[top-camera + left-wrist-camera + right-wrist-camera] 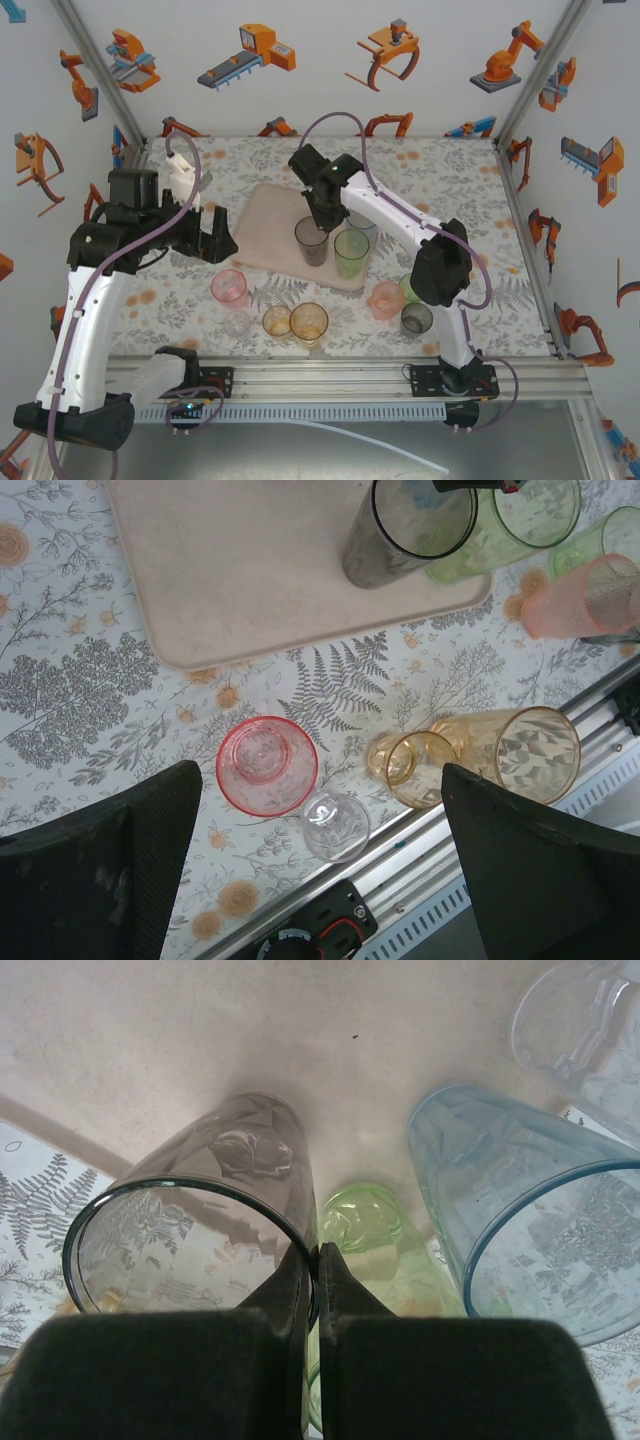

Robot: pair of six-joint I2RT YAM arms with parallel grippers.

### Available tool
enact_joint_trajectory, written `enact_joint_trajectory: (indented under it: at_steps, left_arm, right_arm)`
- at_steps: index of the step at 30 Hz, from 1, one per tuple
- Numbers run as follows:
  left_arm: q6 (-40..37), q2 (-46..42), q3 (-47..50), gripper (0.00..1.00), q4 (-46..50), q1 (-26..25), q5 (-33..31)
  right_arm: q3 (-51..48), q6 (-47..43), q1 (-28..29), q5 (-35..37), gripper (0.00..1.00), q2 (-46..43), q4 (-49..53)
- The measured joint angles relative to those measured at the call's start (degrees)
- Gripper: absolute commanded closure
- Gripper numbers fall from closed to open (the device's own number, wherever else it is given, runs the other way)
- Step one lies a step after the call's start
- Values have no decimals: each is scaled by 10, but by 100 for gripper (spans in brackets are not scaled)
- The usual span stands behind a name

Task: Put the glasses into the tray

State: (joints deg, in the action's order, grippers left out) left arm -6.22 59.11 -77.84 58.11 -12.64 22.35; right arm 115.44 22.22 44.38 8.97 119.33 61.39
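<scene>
Your right gripper (318, 224) is pinched tight on the rim of the smoky grey tumbler (311, 243), one finger inside and one outside. That glass stands upright on the tray (268, 222), just beside a green tumbler (351, 254) and a blue tumbler (530, 1210). Your left gripper (216, 240) hangs with its fingers spread wide and holds nothing, above the table near the pink glass (267, 765). A small clear glass (335, 825) and two amber glasses (520, 755) sit off the tray by the near rail

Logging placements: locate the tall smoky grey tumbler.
Top view, centre: the tall smoky grey tumbler stands on the pale pink tray, near edge, rim pinched by the right gripper, a tall green tumbler beside it.
</scene>
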Motion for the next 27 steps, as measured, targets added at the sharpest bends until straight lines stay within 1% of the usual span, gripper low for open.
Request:
enact_joint_trajectory:
  at_steps: [6, 9, 27]
  left_arm:
    - [0, 0, 1, 3, 0, 0, 0]
    - [0, 0, 4, 3, 0, 0, 0]
    - [0, 0, 5, 3, 0, 0, 0]
  right_arm:
    - [-3, 0, 0, -6, 96, -1, 0]
    - [-9, 0, 0, -7, 94, -2, 0]
    - [-15, -5, 0, -6, 74, -15, 0]
